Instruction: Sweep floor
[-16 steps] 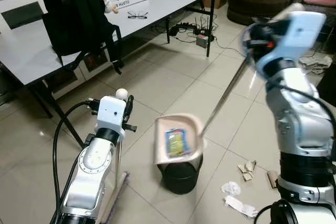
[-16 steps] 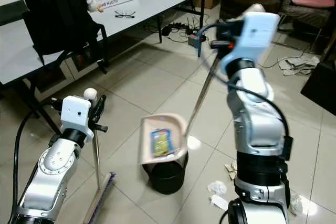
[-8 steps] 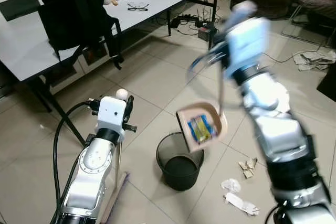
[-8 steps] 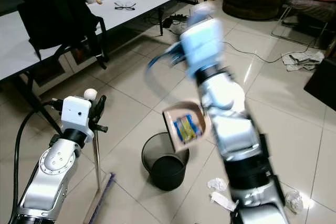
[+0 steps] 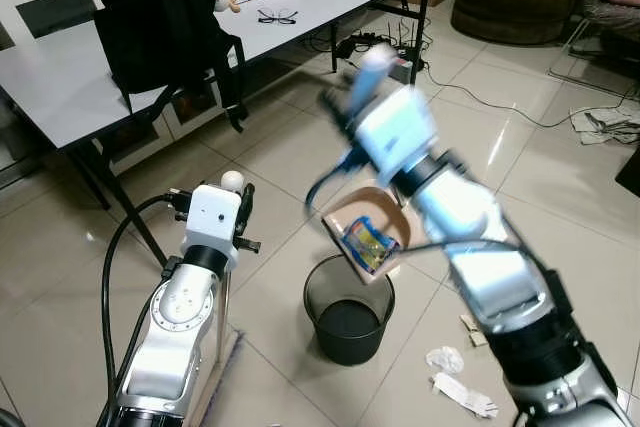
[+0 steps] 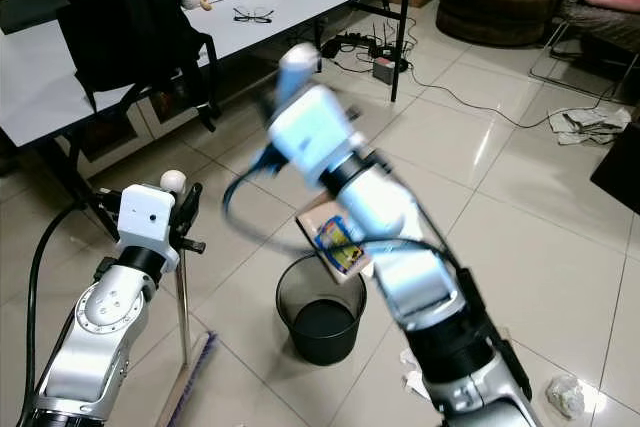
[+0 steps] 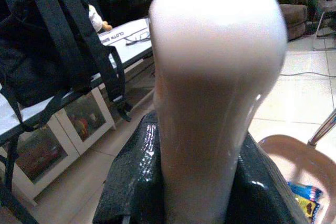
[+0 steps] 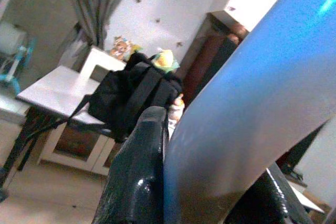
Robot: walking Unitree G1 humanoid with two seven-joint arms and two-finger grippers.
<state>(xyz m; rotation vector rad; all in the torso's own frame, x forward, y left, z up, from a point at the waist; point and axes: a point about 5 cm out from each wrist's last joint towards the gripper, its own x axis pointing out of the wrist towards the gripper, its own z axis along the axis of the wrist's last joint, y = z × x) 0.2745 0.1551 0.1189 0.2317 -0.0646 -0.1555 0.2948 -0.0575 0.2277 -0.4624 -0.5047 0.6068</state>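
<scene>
- Dustpan (image 5: 372, 238) tipped steeply over the black bin (image 5: 348, 309), held there by the right pincer (image 8: 210, 182) clamped on its blue handle (image 8: 252, 93), so the wrapper (image 5: 368, 244) can slide in.
- Broom (image 6: 182, 312) parked upright at near left, left pincer (image 7: 210, 192) clamped below its white knob (image 7: 218, 40), out of the way.
- Paper scraps (image 5: 455, 382) lying on the floor (image 5: 560, 197) to the right, not yet swept.

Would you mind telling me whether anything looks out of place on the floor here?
Yes: crumpled paper scraps lie loose on the tiles beside the black bin, and a wrapper sits in the tilted dustpan above it.
</scene>
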